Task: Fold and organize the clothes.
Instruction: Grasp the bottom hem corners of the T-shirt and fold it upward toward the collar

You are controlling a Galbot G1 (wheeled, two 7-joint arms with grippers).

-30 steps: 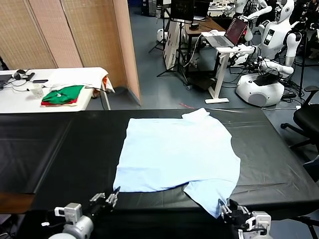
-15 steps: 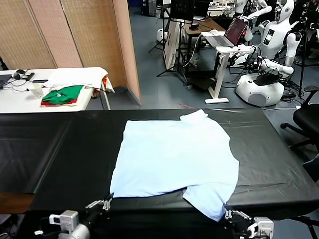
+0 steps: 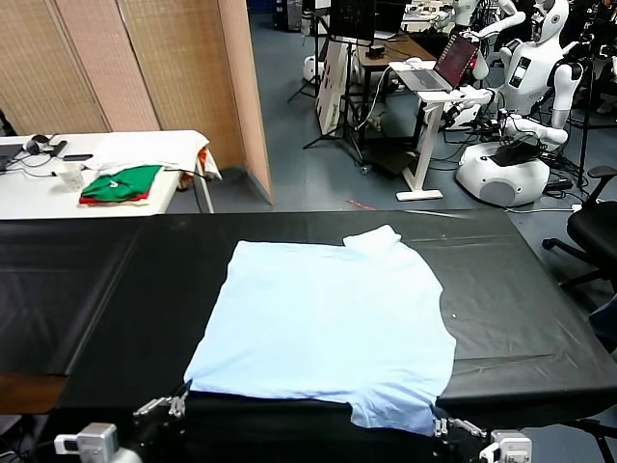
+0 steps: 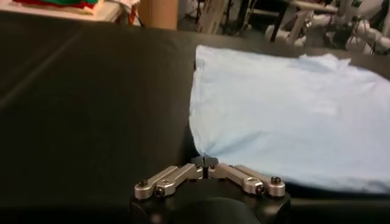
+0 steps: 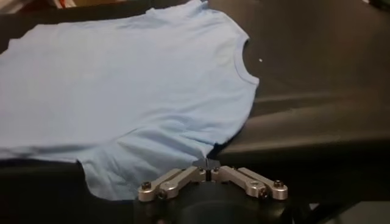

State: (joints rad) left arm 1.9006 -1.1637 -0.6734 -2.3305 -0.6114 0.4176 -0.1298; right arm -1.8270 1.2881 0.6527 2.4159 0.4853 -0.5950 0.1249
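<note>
T-shirt: pale sky-blue T-shirt (image 3: pixel 328 323) spread flat on the black surface (image 3: pixel 96 299), plain side up; no print shows. Round neck opening (image 5: pixel 244 61) faces the robot's right side. One sleeve (image 3: pixel 371 236) lies at the far edge, the other (image 3: pixel 395 410) at the near edge.

Left gripper: left gripper (image 4: pixel 205 163) at the near edge of the surface, low in the head view (image 3: pixel 176 403). Fingers fully closed, tips meeting on the shirt's near hem corner (image 4: pixel 201 149). Cloth runs away from the fingertips in a taut point and fans out beyond them.

Right gripper: right gripper (image 5: pixel 207 163) also at the near edge, well apart from the left one; only partly seen in the head view (image 3: pixel 453 427). Fingers fully closed, pinching the edge of the near sleeve (image 5: pixel 152 164). Sleeve fabric lies just ahead of and beside the fingertips; the neck opening sits farther out beyond them.

Shirt edge: the hem side lies between the two sets of fingers and the far edge, its near border close along the surface's front edge.

Background: white table (image 3: pixel 39 193) well beyond the fingers, carrying folded green-and-red garments (image 3: pixel 120 183). A laptop (image 3: pixel 453 60) on a stand and white robots (image 3: pixel 525 77) stand farther back.
</note>
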